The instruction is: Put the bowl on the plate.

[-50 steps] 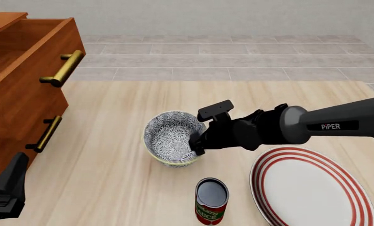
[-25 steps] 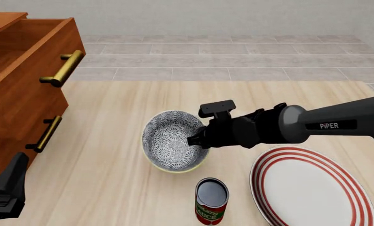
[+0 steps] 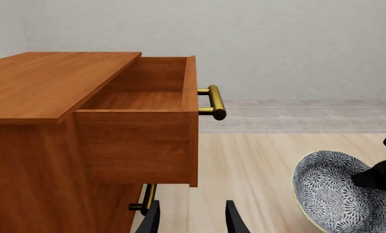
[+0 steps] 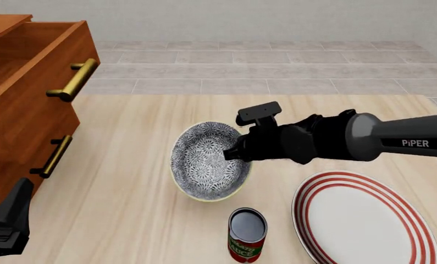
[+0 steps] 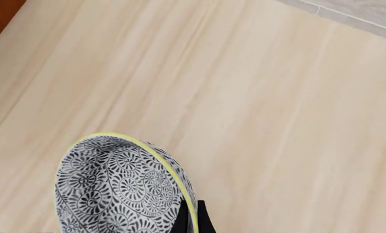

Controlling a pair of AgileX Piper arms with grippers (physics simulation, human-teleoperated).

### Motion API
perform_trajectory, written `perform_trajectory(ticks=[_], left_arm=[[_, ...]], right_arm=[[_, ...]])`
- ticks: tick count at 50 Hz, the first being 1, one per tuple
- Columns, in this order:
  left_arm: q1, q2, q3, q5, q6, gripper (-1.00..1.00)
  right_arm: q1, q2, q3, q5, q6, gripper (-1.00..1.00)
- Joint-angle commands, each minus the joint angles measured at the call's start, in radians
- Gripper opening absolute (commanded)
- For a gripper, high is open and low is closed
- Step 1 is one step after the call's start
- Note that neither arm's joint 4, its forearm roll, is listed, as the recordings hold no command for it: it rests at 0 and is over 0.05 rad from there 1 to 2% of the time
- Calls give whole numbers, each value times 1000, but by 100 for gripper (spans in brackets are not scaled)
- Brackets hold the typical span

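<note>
Soft, even light is filling all three views, with no single source showing. Everything is rendering sharp from edge to edge, with no blur, grain or bending of straight lines. The table (image 4: 130, 220) is staying bright and free of glare. Only a faint, diffuse shadow is lying under the bowl (image 4: 203, 165) and the can (image 4: 246, 239). The open drawer (image 3: 141, 97) is darkening slightly inside. The right arm (image 4: 328, 144) is carrying a dull highlight along its top.
</note>
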Motion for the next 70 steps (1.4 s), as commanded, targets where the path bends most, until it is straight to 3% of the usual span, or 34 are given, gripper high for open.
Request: perform_trajectory(ticks=[1, 15, 37, 47, 63, 70], left_arm=[[0, 0, 0, 0, 0, 100], [0, 0, 0, 0, 0, 100], [0, 0, 0, 0, 0, 100], [0, 0, 0, 0, 0, 100], [0, 0, 0, 0, 0, 100], [0, 0, 0, 0, 0, 100]], right_arm=[[-28, -54, -12, 29, -1, -100], [-100, -146, 42, 40, -18, -100], [-260, -446, 276, 63, -13, -100], [-345, -611, 365, 150, -33, -100], [-492, -893, 469, 368, -82, -100], [-527, -972, 499, 428, -70, -100]])
